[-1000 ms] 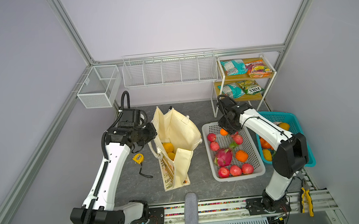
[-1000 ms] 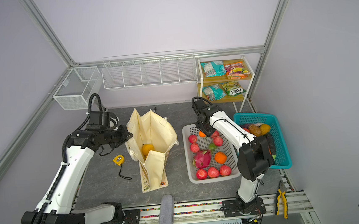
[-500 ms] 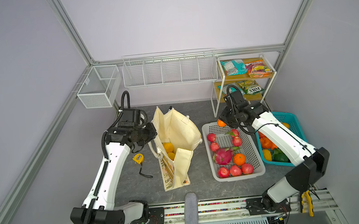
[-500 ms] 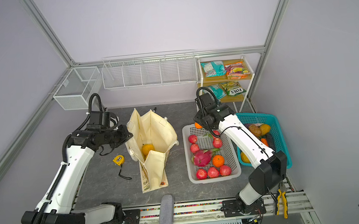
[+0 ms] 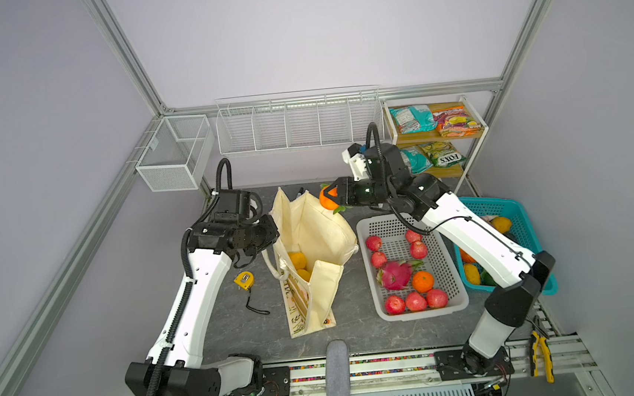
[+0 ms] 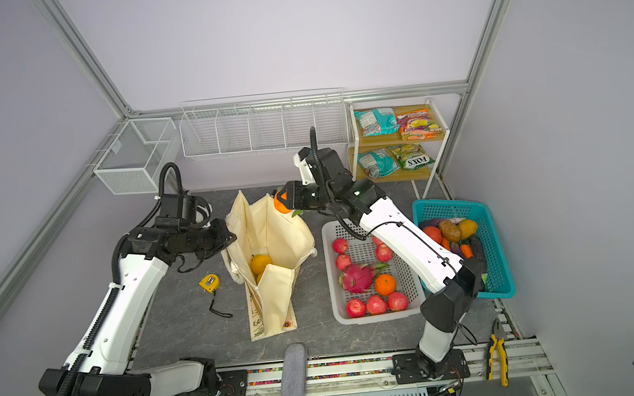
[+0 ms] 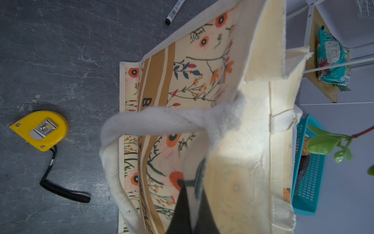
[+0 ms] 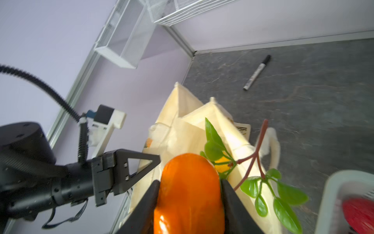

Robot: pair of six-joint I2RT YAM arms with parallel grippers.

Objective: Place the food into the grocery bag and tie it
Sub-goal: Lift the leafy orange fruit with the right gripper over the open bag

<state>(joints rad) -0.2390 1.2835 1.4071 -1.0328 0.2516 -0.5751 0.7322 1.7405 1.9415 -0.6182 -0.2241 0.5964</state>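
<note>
Tape measure (image 5: pixel 244 281): one, yellow, on the tabletop left of the bag.
Left gripper (image 7: pixel 193 206): clamped shut on the cloth of the bag's left rim, holding the mouth open.
Grocery bag (image 5: pixel 314 284): one, upright just left of the tabletop's middle; two yellow-orange fruit show inside.
Bag handling: soft canvas that likely slumps if let go; take it by the rim or the thick rope handles.
Orange (image 5: pixel 326 198): one, in the air over the bag's far rim.
Right gripper (image 8: pixel 189 183): closed on the orange across its middle.
Orange handling: probably firm, smooth and light; its leafy sprig could snag the rim.
White basket (image 5: pixel 383 224): right of the bag; seven red fruit, one dragon fruit, one orange.
Shelf (image 5: pixel 419 136): far right corner; four snack packets.
Teal basket (image 5: pixel 502 207): right edge; contents partly hidden, uncounted.
</note>
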